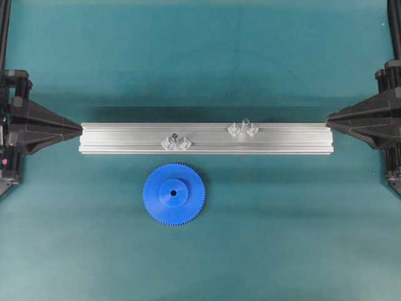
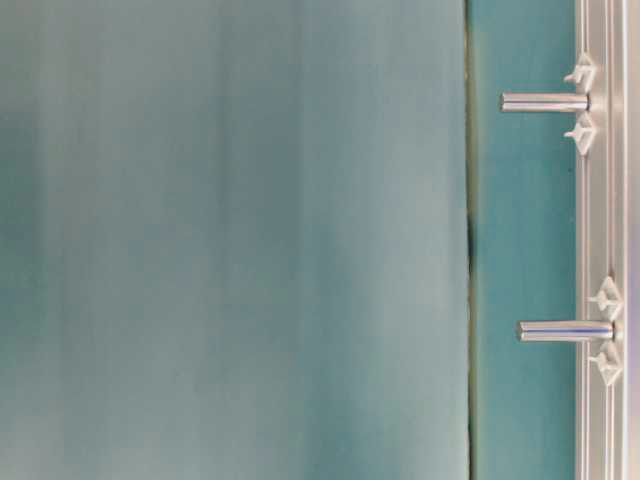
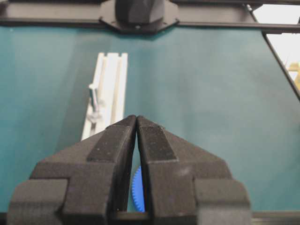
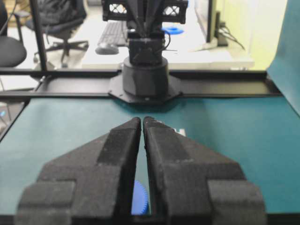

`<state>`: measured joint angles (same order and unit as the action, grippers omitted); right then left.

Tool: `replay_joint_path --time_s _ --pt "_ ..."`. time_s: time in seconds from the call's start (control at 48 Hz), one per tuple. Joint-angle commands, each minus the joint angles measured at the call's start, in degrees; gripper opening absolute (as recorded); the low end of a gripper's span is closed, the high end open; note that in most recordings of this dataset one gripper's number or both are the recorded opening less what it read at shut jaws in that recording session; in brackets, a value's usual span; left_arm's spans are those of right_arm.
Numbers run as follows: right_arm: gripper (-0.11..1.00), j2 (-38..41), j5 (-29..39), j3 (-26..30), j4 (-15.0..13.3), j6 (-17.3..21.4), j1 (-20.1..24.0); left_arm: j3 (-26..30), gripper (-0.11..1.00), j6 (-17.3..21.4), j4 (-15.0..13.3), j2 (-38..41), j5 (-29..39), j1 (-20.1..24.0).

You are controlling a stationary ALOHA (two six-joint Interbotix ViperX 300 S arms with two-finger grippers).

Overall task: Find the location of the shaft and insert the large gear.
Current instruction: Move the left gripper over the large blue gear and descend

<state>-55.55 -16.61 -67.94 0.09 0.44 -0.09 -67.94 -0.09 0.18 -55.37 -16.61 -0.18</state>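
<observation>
On the rail (image 1: pixel 207 138), two shafts (image 1: pixel 176 137); below, one large gear (image 1: pixel 173 194).

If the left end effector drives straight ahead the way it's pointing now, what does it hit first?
Most likely nothing on the mat: the shut left end effector points nearly level, well above the aluminium rail. It would pass over. The large gear lies off that line.

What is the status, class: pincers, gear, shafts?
Left pincer and right pincer shut, empty, above the aluminium rail's ends. Large gear flat on the mat, untouched. Two shafts upright on the rail, nothing blocking.
</observation>
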Motion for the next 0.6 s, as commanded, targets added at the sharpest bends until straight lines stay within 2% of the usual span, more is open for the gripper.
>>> replay_joint_path --time_s 0.0,0.042,0.125,0.208,0.395,0.583 --pt "0.16 0.9 -0.2 0.6 0.2 -0.1 -0.3 3.3 0.11 -1.9 0.5 2.0 -0.4 -0.2" --pt "0.15 0.9 1.4 0.7 0.6 0.1 -0.4 4.3 0.09 -2.5 0.5 3.1 -0.4 -0.4" --pt "0.05 1.0 6.5 1.8 1.1 0.6 -0.3 6.7 0.00 -3.3 0.5 5.9 -0.1 -0.7" --pt "0.02 0.8 11.9 3.2 1.1 0.9 -0.3 9.7 -0.01 -3.1 0.6 8.8 2.3 -1.0" --pt "0.01 0.6 22.3 4.0 1.1 1.0 -0.9 14.2 -0.01 -3.8 0.9 17.8 9.1 -3.6" --pt "0.01 0.4 29.0 5.0 1.1 1.1 -1.9 18.6 -0.01 -4.2 0.8 23.6 16.0 -5.4"
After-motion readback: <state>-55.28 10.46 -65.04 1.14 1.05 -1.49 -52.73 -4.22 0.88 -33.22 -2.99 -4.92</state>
